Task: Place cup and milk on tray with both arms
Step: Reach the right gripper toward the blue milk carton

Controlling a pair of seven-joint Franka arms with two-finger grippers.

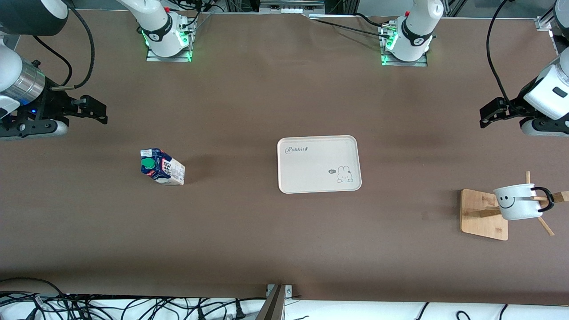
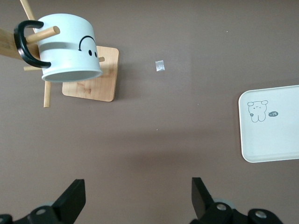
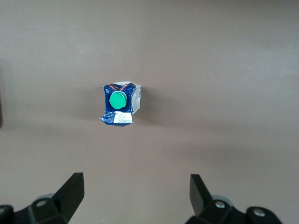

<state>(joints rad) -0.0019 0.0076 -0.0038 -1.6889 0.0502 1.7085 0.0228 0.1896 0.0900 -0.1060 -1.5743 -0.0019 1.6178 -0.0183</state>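
The cream tray (image 1: 311, 175) lies flat at the table's middle; its corner shows in the left wrist view (image 2: 275, 140). The milk carton (image 1: 162, 166) stands upright toward the right arm's end, green cap up, also in the right wrist view (image 3: 119, 105). The white smiley cup (image 1: 518, 202) hangs by its black handle on a peg of a wooden stand toward the left arm's end, and shows in the left wrist view (image 2: 67, 49). My left gripper (image 1: 485, 116) (image 2: 138, 196) is open and empty over bare table. My right gripper (image 1: 103, 113) (image 3: 135, 193) is open and empty over bare table.
The wooden stand's square base (image 1: 482, 213) (image 2: 93, 86) sits under the cup, with thin pegs sticking out. A small pale scrap (image 2: 160, 66) lies on the table between the stand and the tray. Cables lie along the table's edge nearest the front camera.
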